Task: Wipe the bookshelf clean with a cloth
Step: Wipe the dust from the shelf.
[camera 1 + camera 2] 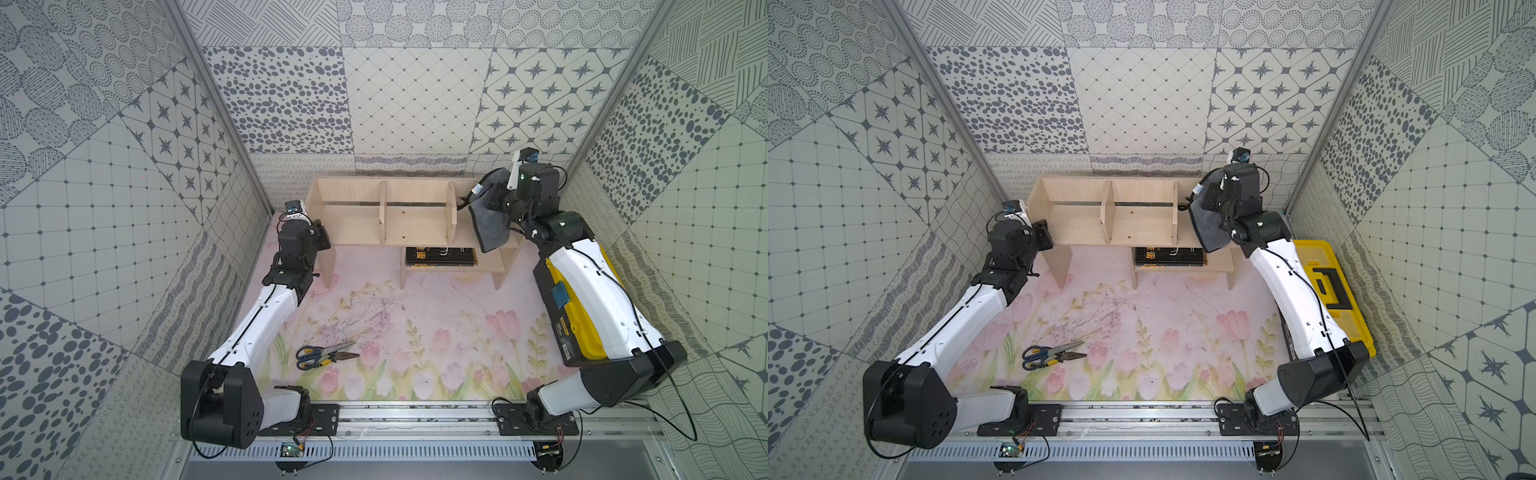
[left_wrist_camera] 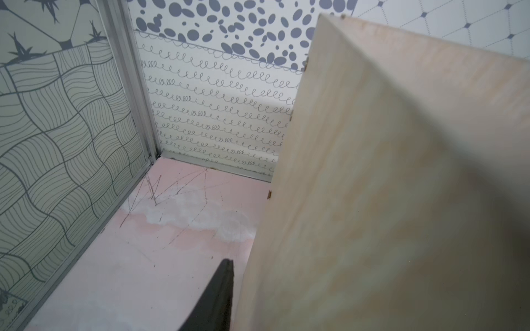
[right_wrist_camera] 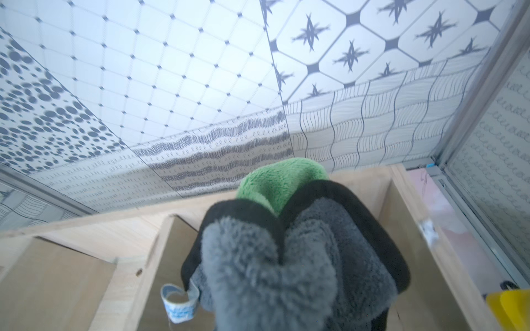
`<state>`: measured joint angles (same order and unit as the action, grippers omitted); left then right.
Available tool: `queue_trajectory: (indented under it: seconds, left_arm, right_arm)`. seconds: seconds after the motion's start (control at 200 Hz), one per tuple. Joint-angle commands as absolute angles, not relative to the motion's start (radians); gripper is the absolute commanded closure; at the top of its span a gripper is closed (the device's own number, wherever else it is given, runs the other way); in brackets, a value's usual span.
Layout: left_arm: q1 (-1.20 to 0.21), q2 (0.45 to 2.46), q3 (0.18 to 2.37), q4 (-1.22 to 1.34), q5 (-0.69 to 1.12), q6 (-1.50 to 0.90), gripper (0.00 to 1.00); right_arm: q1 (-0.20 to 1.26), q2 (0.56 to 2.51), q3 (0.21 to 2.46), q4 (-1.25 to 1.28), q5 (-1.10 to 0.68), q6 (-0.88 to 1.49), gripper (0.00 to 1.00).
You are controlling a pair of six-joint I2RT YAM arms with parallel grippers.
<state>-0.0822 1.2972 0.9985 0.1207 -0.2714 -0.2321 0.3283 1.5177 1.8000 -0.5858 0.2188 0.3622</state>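
The bookshelf (image 1: 415, 226) stands along the far edge of the surface, its 2 dividers making 3 bays. The cloth (image 1: 490, 228) hangs bunched from the right gripper (image 1: 484, 199) over the right-hand bay, and its lower hem reaches down to that bay's front edge. The right fingers are clenched on the cloth. The left gripper (image 1: 322, 239) sits at the bookshelf's left end panel, but I cannot tell whether its fingers clamp the panel or stand loose around it.

The step in hand looks like wiping the right bay. To do it well, the right arm should probably lower the bunch until the plush presses flat on the board. It should then drag along the board's length, not dab, staying off the divider and the right end panel so the light bookshelf does not shift. A firm brace from the left arm at the far end would help, since the bookshelf probably slides easily on the smooth floral surface.

Both top views give the layout: both arms, the yellow-and-black toolbox (image 1: 1345, 291) under the right arm along the right edge, the scissors (image 1: 320, 353) and pliers (image 1: 347, 356) toward the near edge, and a dark book (image 1: 440, 256) on the lower shelf. They show only grey cloth. The right wrist view adds its bright green side (image 3: 281, 183), the dark trim and a small tag (image 3: 179, 305), with the bay's walls on either side. The left wrist view shows 1 dark finger (image 2: 218, 295) just beside the end panel's outer face. The other is hidden.
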Motion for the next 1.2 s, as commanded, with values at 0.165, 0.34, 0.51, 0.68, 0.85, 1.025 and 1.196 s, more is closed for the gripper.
queue_trajectory:
  seconds: [0.165,0.34,0.51,0.68,0.85,1.025,1.196]
  left_arm:
    - [-0.093,1.233,0.967,0.003,-0.439,-0.419,0.36]
    - [-0.093,1.200,1.003,-0.022,-0.393,-0.423,0.31]
    - [-0.093,1.211,1.101,-0.097,-0.329,-0.411,0.17]
    - [-0.078,1.250,1.190,-0.146,-0.321,-0.382,0.16]
    - [-0.067,1.301,1.221,-0.159,-0.247,-0.351,0.18]
    - [-0.064,1.329,1.197,-0.145,-0.192,-0.347,0.24]
    - [-0.063,1.338,1.187,-0.141,-0.188,-0.341,0.32]
  right_arm:
    - [0.373,1.534,1.704,-0.484,0.131,0.364,1.00]
    - [0.389,1.470,1.476,-0.430,0.189,0.374,1.00]
    - [0.389,1.440,1.459,-0.526,0.241,0.329,0.63]
    - [0.413,1.399,1.486,-0.639,0.332,0.283,0.35]
    - [0.423,1.384,1.444,-0.698,0.340,0.306,0.29]
    - [0.419,1.425,1.412,-0.696,0.311,0.333,0.38]
    - [0.416,1.436,1.517,-0.711,0.336,0.299,0.95]
